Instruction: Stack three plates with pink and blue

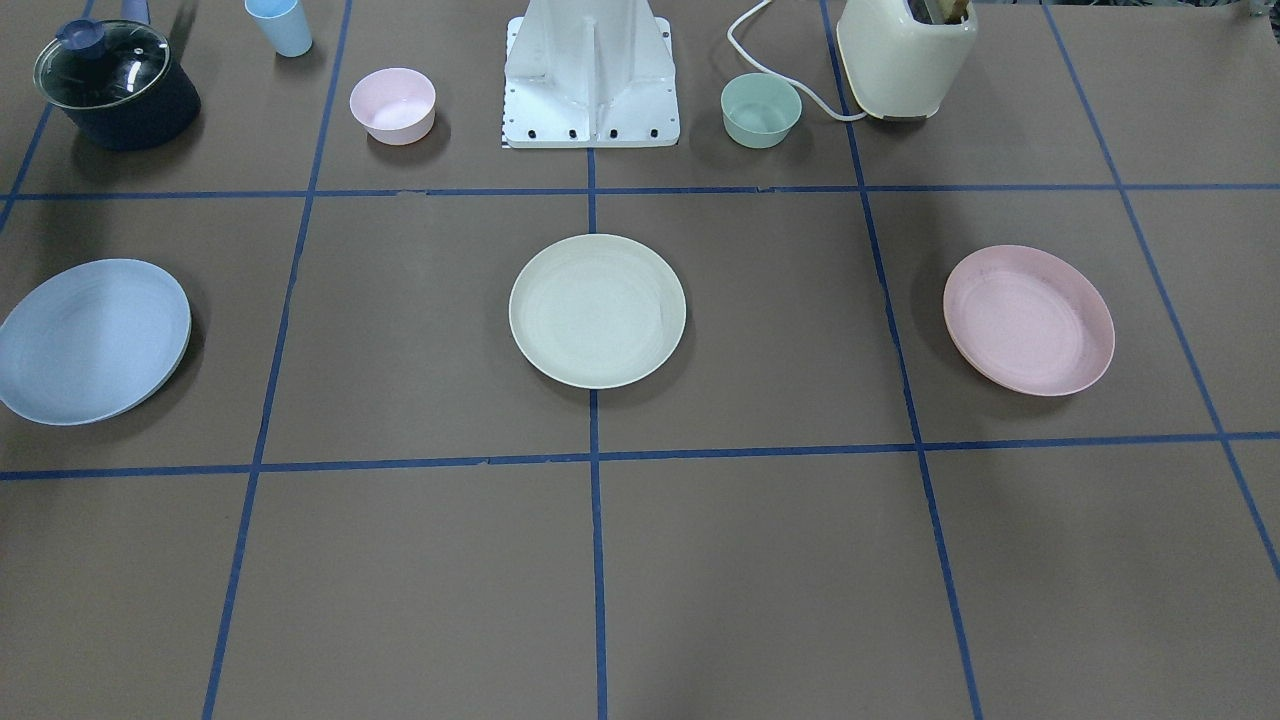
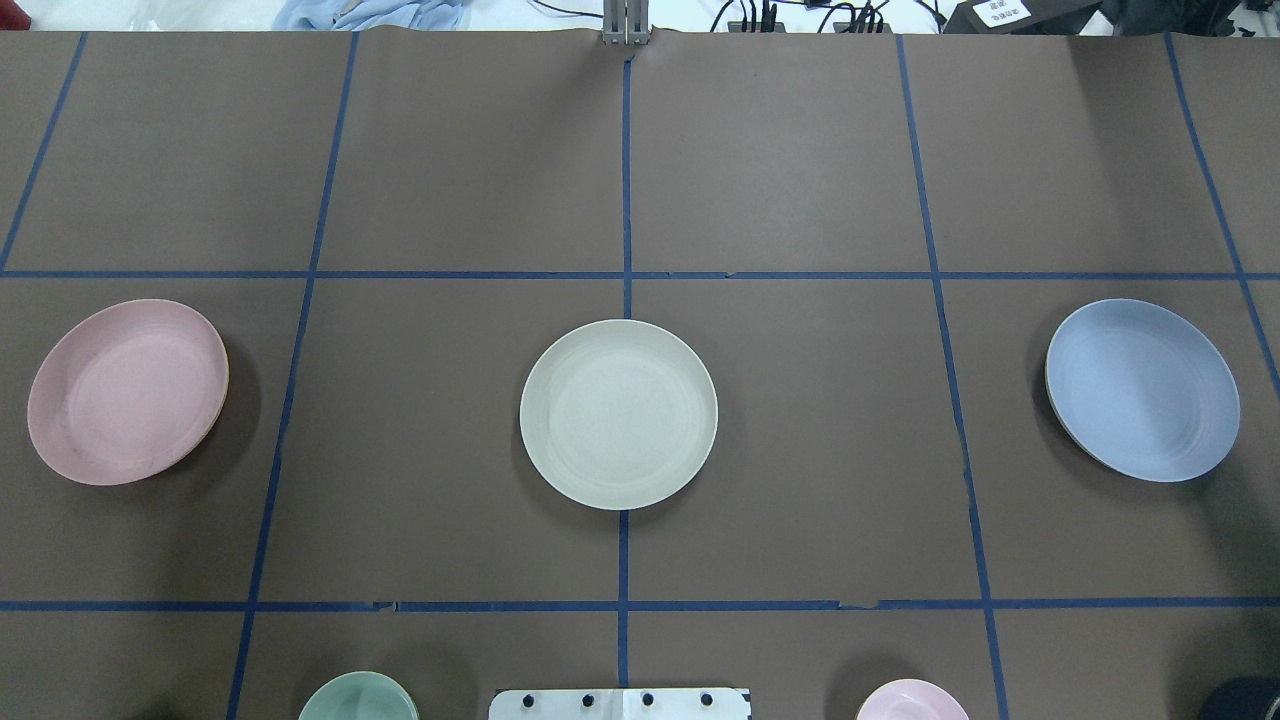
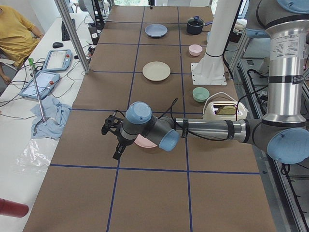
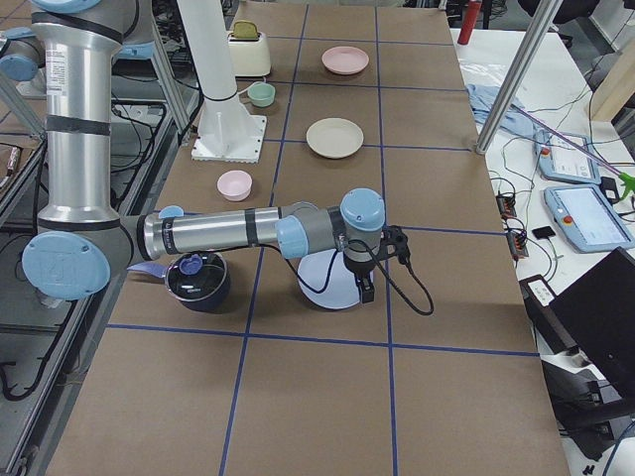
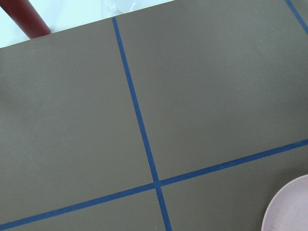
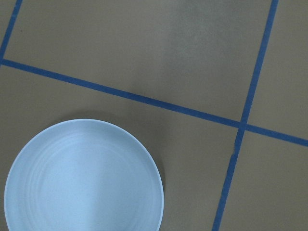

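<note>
Overhead exterior: pink plate (image 2: pixel 127 390), cream plate (image 2: pixel 618 413) and blue plate (image 2: pixel 1142 388) lie well apart. Low rims may slip from a shallow grip. Left tool (image 3: pixel 115 144), right tool (image 4: pixel 372 276): both have their fingers wide apart.

On the table (image 2: pixel 800 180), left plate (image 2: pixel 128 392), middle plate (image 2: pixel 618 414) and right plate (image 2: pixel 1142 390) lie in 1 row, well apart, with left bowl (image 1: pixel 761 110) and right bowl (image 1: pixel 392 105) flanking the base (image 1: pixel 590 75) behind them.

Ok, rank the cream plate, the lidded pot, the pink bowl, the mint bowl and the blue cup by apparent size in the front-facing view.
1. cream plate
2. lidded pot, close behind
3. pink bowl and mint bowl: look alike, not ranked
4. blue cup, cut off by the top edge
</note>
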Tool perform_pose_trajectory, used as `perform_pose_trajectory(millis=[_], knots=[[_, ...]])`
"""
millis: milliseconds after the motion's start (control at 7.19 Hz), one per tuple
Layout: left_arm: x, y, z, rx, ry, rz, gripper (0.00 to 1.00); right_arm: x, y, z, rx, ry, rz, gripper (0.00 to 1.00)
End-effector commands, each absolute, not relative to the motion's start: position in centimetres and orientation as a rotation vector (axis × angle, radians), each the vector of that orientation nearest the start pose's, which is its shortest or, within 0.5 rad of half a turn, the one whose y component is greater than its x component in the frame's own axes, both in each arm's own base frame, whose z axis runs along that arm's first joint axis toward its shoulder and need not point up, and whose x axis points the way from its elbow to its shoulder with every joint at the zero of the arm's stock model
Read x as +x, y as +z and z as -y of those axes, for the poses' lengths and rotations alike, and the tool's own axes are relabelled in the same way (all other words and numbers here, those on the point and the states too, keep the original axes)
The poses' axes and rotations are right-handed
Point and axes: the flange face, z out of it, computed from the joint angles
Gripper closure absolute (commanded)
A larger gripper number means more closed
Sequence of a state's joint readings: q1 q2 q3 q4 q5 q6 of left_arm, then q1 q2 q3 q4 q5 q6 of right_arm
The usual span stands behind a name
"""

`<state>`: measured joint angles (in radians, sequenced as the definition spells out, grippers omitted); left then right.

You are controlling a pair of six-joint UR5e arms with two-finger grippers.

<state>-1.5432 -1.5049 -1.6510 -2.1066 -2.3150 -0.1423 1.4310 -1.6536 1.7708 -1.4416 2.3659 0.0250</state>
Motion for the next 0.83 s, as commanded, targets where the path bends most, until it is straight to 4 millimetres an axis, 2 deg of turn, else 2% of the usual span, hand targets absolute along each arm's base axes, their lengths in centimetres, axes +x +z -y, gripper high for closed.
perform_pose_trajectory(millis=[0, 139, 278, 417, 695], knots=[[-4.9, 58.4, 48.2, 0.446, 0.106, -0.819, 0.00, -0.1, 59.7, 45.8, 0.138, -0.189, 0.813, 0.00], [-5.0, 59.9, 47.4, 0.422, 0.097, -0.817, 0.00, -0.1, 60.0, 45.6, 0.129, -0.184, 0.814, 0.00], [-5.0, 60.6, 46.0, 0.411, 0.095, -0.818, 0.00, 0.1, 61.2, 44.3, 0.105, -0.173, 0.811, 0.00], [-5.0, 60.8, 45.5, 0.418, 0.099, -0.817, 0.00, 0.0, 61.5, 44.2, 0.097, -0.172, 0.821, 0.00], [-4.9, 61.7, 44.8, 0.416, 0.103, -0.818, 0.00, -0.1, 61.1, 44.2, 0.100, -0.174, 0.835, 0.00]])
